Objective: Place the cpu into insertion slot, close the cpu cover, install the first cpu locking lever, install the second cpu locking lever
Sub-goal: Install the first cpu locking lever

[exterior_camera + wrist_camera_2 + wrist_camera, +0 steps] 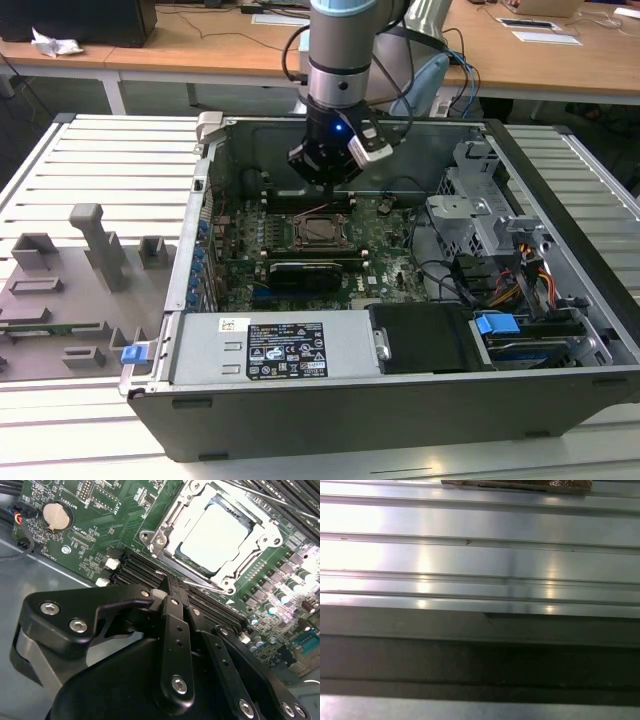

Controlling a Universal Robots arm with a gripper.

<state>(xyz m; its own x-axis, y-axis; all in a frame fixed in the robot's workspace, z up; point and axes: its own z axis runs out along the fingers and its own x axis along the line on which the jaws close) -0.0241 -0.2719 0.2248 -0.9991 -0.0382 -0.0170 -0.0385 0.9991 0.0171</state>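
Note:
The cpu (214, 532), with its pale silver top, lies flat in the insertion slot (196, 564) on the green motherboard. The cpu cover (167, 527) is folded down around it, so the chip shows through its window. A thin metal locking lever (202, 582) runs along the socket edge nearest my gripper. My gripper (171, 586) is shut with nothing between its black fingers, and its tips hover just short of that lever. In the exterior view my gripper (324, 183) hangs inside the case just above the far side of the socket (322, 230).
The open computer case (200, 300) lies on a slatted metal table. A power supply (285, 348) sits at the near side and a drive cage with cables (500, 250) at the exterior view's right. A coin battery (56, 516) sits on the board. Grey fixtures (95, 250) stand at the exterior view's left.

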